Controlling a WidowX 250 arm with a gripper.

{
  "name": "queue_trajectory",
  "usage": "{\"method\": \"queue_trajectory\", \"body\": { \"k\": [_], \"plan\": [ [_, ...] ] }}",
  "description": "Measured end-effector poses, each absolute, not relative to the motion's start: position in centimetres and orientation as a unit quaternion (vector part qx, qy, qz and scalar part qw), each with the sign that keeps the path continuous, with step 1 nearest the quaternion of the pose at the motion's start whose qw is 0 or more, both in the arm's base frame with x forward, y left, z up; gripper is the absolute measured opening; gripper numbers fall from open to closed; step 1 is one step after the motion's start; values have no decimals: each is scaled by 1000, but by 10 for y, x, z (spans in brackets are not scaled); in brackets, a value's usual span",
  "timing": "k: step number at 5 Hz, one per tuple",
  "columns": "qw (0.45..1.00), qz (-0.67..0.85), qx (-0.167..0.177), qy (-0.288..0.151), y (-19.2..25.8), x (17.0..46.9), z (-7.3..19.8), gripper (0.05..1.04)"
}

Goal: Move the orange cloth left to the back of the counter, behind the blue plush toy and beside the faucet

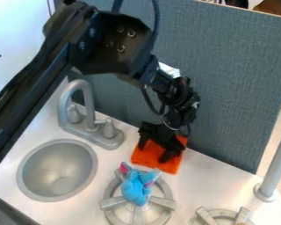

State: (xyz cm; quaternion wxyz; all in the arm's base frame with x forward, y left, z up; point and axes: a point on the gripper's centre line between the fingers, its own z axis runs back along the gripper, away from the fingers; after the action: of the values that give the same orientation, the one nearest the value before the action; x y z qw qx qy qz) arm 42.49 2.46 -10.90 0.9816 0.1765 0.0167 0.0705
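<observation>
Orange cloth is overhung by the wide-open gripper, nothing visibly pinched; by careless dragging, the blue plush could be displaced.

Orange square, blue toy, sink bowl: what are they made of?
Orange square: matte, likely cloth or felt, given its flat, shine-free face.
Blue toy: probably soft plush, given its rounded, fuzzy-looking shape.
Sink bowl: satin gray, metal or painted plastic; its soft sheen fits both.

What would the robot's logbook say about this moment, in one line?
gripper: at orange cloth | jaws: apart | blue toy: on burner | tap: beside sink
</observation>
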Motion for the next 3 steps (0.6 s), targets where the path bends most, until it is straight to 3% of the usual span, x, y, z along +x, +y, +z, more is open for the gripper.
{"method": "queue_trajectory", "body": {
  "k": [1,2,3],
  "plan": [
    [979,83,180,49,44,399,-107,1001],
    [984,79,157,29,55,388,-92,1000],
    [985,85,149,-18,58,398,-56,1000]
  ]
}}
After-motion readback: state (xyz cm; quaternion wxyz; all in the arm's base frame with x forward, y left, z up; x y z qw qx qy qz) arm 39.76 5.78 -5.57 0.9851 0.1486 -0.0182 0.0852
